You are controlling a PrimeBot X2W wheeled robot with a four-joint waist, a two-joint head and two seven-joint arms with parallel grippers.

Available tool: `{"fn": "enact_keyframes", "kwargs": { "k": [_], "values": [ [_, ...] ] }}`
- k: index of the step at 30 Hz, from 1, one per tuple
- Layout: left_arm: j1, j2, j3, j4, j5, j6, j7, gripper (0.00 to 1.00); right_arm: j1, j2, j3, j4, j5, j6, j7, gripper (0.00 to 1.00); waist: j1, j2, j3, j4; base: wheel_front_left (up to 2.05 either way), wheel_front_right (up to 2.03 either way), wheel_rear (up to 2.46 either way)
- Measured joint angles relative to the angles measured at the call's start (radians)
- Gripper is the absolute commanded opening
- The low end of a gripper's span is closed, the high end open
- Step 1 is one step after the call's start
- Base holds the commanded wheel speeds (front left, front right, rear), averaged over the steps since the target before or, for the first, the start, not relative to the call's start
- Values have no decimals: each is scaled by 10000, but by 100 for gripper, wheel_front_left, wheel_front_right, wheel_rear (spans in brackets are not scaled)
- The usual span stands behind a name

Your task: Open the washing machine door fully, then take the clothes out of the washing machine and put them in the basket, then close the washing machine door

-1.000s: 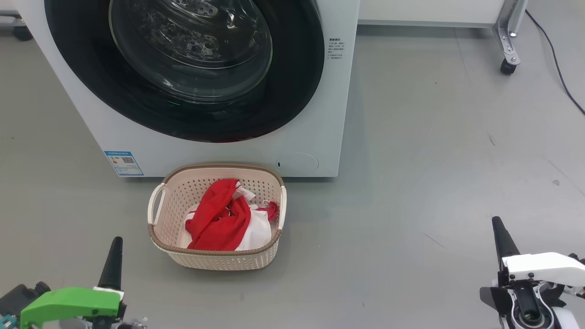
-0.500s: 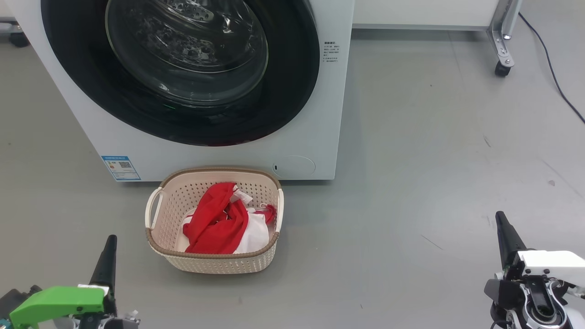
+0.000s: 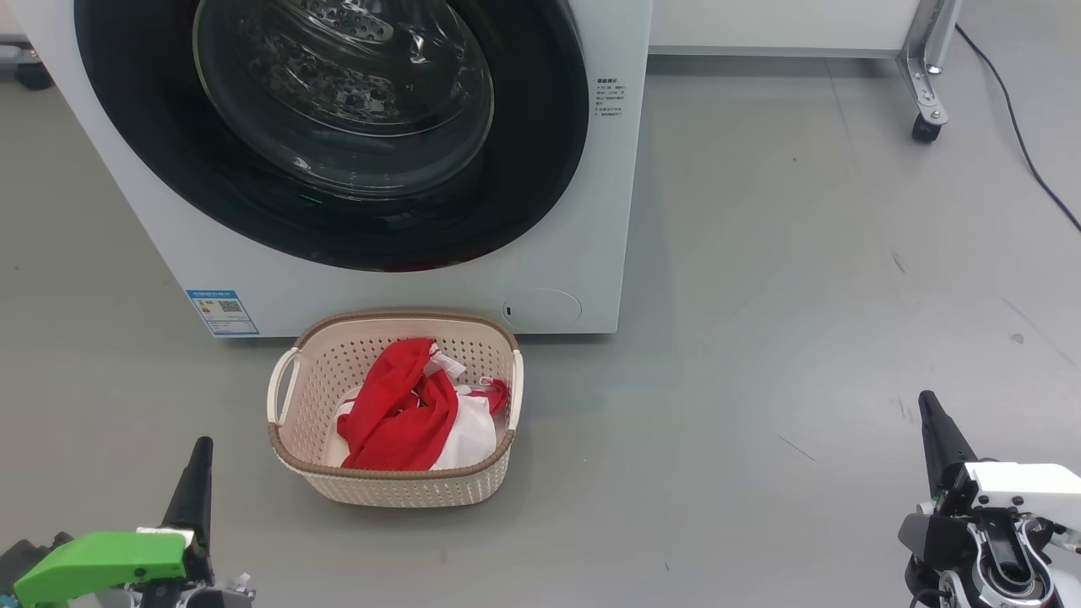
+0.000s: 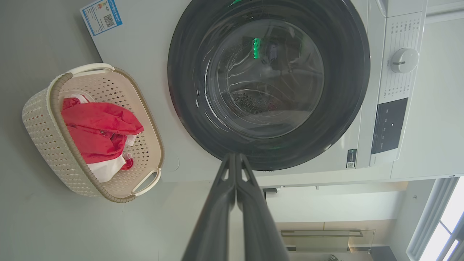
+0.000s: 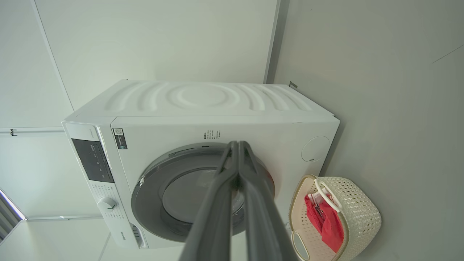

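The basket sits on the floor just in front of the washing machine, at 6 o'clock of the closed washing machine door. Its long axis runs 9 to 3 o'clock, with a handle at each end. The clothes lie inside, the red fold slanting 7 to 1. The left jaws at 7 o'clock and the right jaws at 5 are pressed together, empty, tips toward 12.
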Motion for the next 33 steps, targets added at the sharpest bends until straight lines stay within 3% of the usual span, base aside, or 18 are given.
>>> {"fn": "enact_keyframes", "kwargs": {
  "k": [33],
  "values": [
    [-43, -25, 27, 84, 0, 0, 27, 0, -2, 0, -12, 0, 0, 2, 2, 0, 1, 0, -2, 2, 0, 0, 0]
  ]
}}
